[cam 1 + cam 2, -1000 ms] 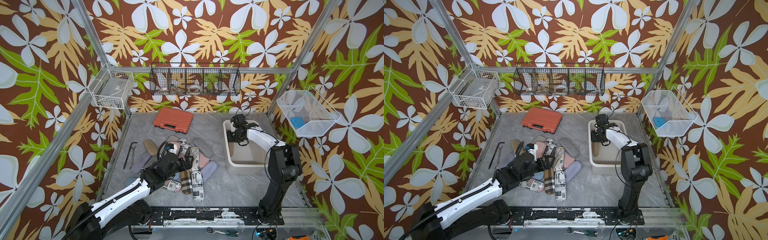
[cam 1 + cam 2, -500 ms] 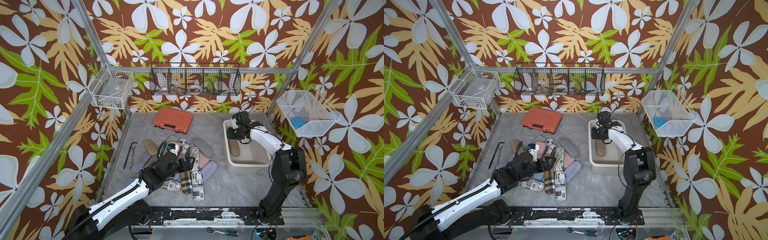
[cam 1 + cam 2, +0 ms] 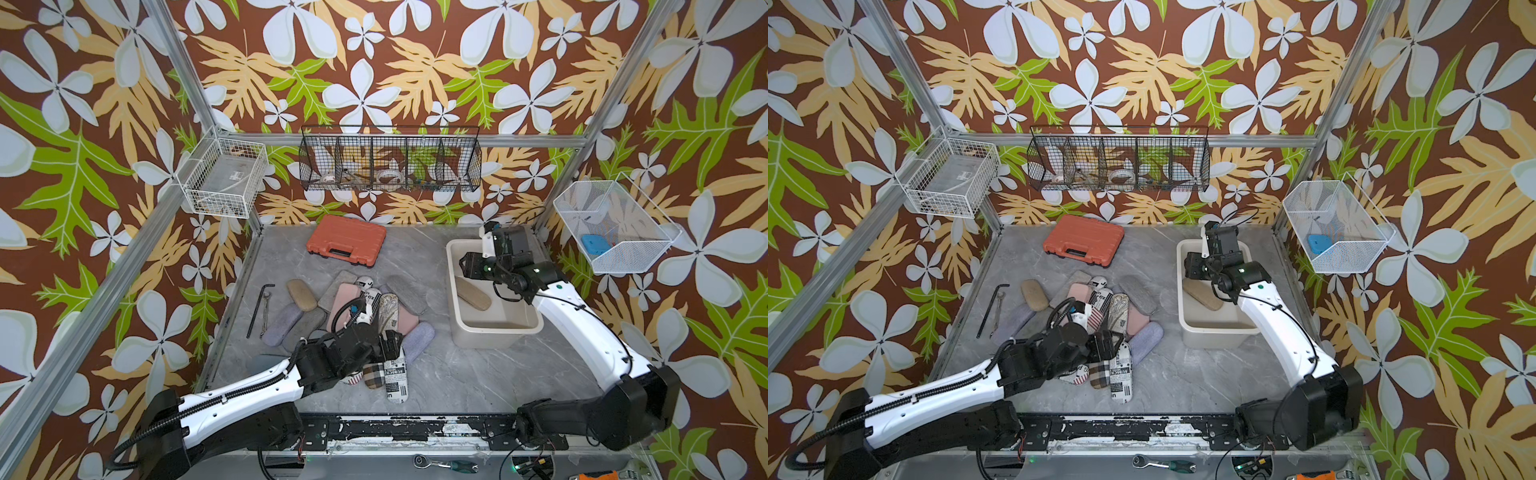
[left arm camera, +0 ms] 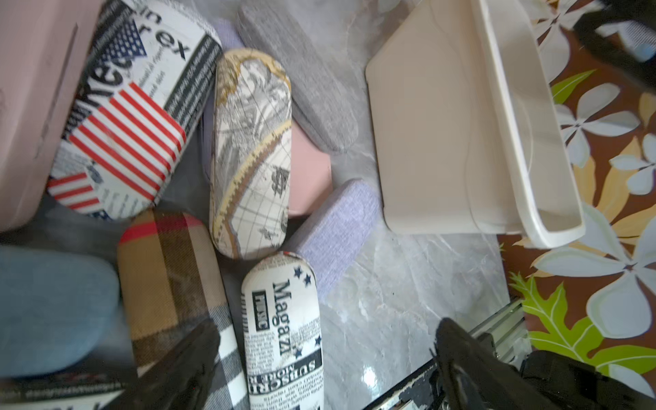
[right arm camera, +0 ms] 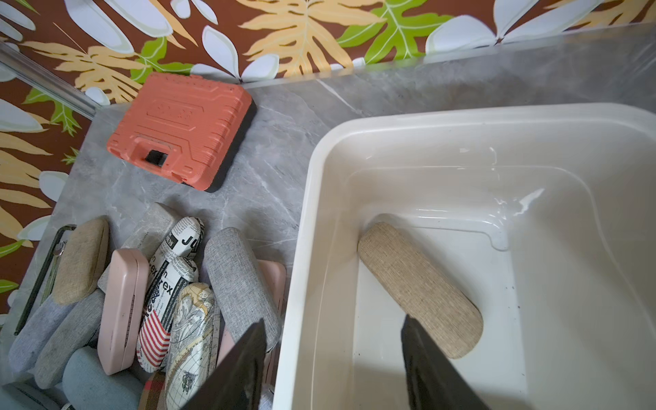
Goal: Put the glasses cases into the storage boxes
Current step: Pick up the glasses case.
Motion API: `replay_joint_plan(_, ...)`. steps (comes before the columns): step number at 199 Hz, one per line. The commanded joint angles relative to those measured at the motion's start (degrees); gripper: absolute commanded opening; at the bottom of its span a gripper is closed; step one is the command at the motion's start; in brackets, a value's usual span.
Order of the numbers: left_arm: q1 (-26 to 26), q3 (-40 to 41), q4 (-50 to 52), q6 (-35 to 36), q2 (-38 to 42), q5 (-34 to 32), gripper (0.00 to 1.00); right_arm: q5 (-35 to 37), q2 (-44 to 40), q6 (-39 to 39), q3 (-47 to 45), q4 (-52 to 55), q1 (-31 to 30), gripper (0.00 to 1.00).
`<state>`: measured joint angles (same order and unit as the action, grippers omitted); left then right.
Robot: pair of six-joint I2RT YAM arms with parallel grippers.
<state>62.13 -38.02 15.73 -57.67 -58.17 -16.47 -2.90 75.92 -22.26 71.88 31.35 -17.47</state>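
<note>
The storage box [image 3: 494,330] is a cream-white tub at the right of the table, seen in both top views [image 3: 1219,331]. One tan woven glasses case [image 5: 419,287] lies loose on its floor. My right gripper [image 5: 334,319] hangs open above the tub's left wall [image 3: 471,266], holding nothing. Several more glasses cases sit in a pile [image 3: 374,307] at mid-table. My left gripper [image 4: 326,323] is open low over the pile's near end [image 3: 390,345]. A newspaper-print case [image 4: 282,330] lies between its fingers, untouched, with a plaid case [image 4: 170,277] beside it.
An orange toolcase [image 3: 346,240] lies at the back of the table. A black hex key [image 3: 257,307] rests left of the pile. Wire baskets hang on the left wall [image 3: 224,178], the back wall [image 3: 390,164] and the right wall [image 3: 615,226].
My right gripper has opened and lifted, and the tan case it carried now lies on the tub's floor. My left gripper has shifted slightly toward the pile's near end.
</note>
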Motion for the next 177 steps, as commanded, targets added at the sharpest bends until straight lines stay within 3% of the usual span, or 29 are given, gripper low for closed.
replay_joint_plan(1, 6.78, -1.27, 6.06, -10.22, -3.70, -10.44, 0.98, 2.90, -4.50, -0.28, -3.11, 0.78, -1.76, 0.61)
replay_joint_plan(19, 12.29, -2.68, 7.22, -15.59, -9.09, -11.98, 1.00, 3.85, -8.60, -2.68, -6.61, 1.63, -2.33, 0.61)
replay_joint_plan(49, 19.66, -7.49, 8.67, -21.21, -19.53, -13.53, 1.00, -0.94, -14.88, -3.08, -11.33, 2.33, -2.45, 0.66)
replay_joint_plan(108, 24.33, -14.47, 17.00, -34.51, -31.93, -17.71, 0.97, -4.27, -19.46, -1.22, -14.51, 4.25, -2.46, 0.69)
replay_joint_plan(177, 28.36, -16.41, 20.89, -40.59, -33.33, -18.38, 0.97, -5.83, -21.90, -0.15, -18.23, 3.12, -2.46, 0.69)
